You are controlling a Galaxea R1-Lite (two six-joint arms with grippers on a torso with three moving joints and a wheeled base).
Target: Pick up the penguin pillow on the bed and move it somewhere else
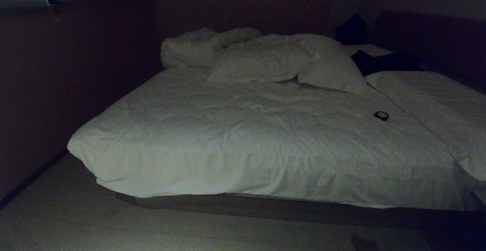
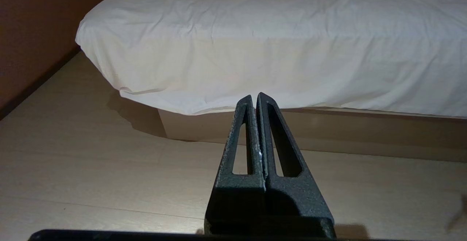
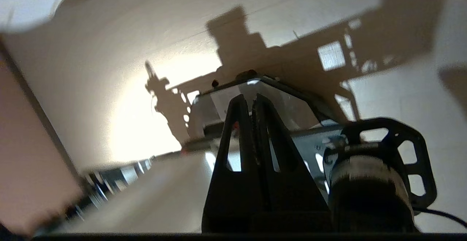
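The bed (image 1: 243, 137) fills the head view, wide and low under a wrinkled white duvet, with plain white pillows (image 1: 262, 61) heaped at its far end. I cannot make out the penguin pillow in any view. Only my right gripper shows in the head view, dark at the bottom right edge. In the left wrist view my left gripper (image 2: 254, 96) is shut and empty, hanging low over the floor and pointing at the near side of the bed (image 2: 277, 44). In the right wrist view my right gripper (image 3: 247, 97) is shut and empty, aimed at the robot's own base (image 3: 321, 142) and the pale floor.
A small black round object (image 1: 381, 115) lies on the duvet at the right. Dark items (image 1: 374, 62) sit behind the pillows. A dark wall (image 1: 57, 84) runs along the bed's left side. Pale floor (image 1: 76, 220) lies in front. More white bedding (image 1: 436, 99) lies at the right.
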